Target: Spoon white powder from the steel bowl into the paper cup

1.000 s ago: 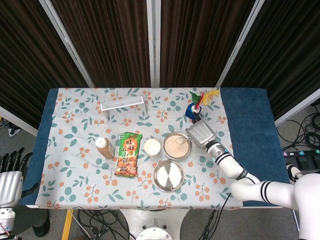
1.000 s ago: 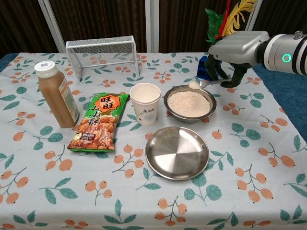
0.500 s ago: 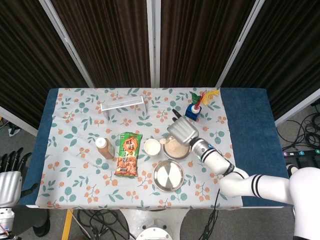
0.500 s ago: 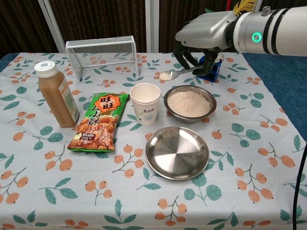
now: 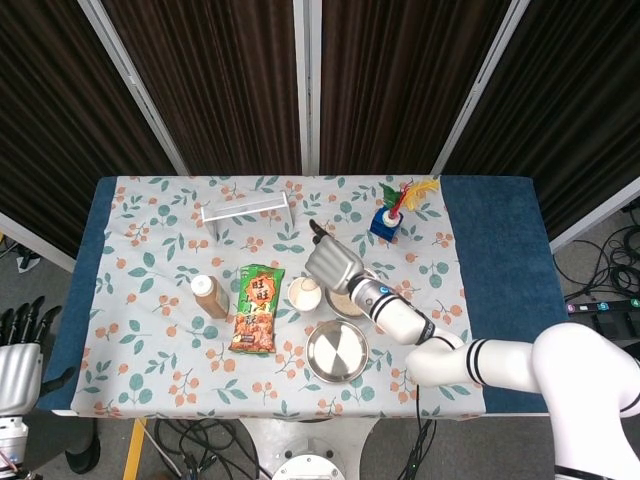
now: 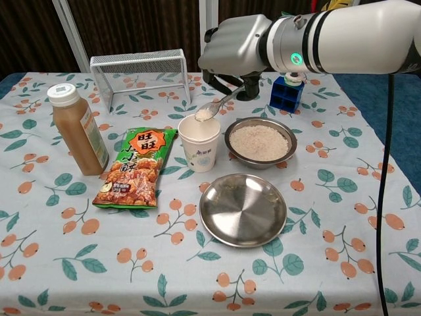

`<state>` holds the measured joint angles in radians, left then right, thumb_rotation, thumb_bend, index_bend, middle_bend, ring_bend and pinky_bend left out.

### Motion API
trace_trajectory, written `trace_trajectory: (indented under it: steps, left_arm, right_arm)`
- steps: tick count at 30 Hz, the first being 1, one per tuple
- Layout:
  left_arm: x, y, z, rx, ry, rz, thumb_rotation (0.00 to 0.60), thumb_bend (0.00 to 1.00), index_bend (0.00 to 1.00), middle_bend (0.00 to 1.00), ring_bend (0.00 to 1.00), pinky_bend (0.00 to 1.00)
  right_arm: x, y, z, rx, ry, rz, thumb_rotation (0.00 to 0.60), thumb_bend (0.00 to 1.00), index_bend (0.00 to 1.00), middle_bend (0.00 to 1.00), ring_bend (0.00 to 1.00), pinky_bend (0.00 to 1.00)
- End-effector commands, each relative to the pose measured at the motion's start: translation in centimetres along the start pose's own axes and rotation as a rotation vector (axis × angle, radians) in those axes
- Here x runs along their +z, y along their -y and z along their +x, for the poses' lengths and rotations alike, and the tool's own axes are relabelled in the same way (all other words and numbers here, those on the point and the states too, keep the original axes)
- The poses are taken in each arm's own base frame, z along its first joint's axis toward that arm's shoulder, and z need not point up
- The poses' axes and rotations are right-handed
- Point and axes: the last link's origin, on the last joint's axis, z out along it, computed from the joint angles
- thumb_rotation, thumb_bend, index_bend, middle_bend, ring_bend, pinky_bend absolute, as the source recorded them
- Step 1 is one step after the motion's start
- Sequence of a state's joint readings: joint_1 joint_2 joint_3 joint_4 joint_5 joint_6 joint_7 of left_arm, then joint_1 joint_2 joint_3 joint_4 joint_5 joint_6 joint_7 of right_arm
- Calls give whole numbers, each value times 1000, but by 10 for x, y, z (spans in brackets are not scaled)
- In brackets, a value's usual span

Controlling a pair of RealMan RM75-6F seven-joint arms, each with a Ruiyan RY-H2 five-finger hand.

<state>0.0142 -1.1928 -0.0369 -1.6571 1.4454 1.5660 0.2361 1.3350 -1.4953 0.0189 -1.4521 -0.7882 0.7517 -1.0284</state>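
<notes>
Over the paper cup [image 6: 200,142], the right hand [image 6: 235,46] is gripping the loaded spoon [image 6: 216,105], probably off-center, so tipping risks dusting the tablecloth [image 6: 79,243].

Paper cup [image 6: 200,143]: left of the steel bowl [image 6: 260,142], right of the snack bag [image 6: 136,167].
Spoon [image 6: 214,107]: in the right hand [image 6: 235,47], its tip above the cup.
Plate [image 6: 243,209]: in front of the bowl.
Bottle [image 6: 78,130]: left of the bag.
Wire rack [image 6: 138,68]: behind the bag.
Left hand [image 5: 20,350]: beside the table's left edge.
</notes>
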Motion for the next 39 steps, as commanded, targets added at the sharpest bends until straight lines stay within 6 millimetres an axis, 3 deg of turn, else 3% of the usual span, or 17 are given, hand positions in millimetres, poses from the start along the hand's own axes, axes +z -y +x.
trace_trajectory:
  steps: [1,8,19,28,39]
  left_arm:
    - [-1,1,0,-1,0,3,600,53,211,145,73,70]
    - [-2,2,-1,-3,-2,6,600,52,211,145,73,70]
    - [3,1,-1,-4,-9,1,600,52,211,145,73,70]
    - [2,-1,-1,-4,-6,-9,600,52,211,144,74,70]
    - [0,1,-5,-7,2,-10,600,53,211,145,74,70]
  right_arm:
    - [6,13,11,-191,-35,31,600,324,619,604,264,0]
    - [6,27,18,-447,-121,46,600,325,619,604,262,0]
    - [-1,39,10,-698,-190,31,600,325,617,607,260,0]
    - [-9,53,14,-718,-226,17,600,326,634,630,277,0]
    - [-8,56,11,-694,-208,-19,600,327,635,631,278,0]
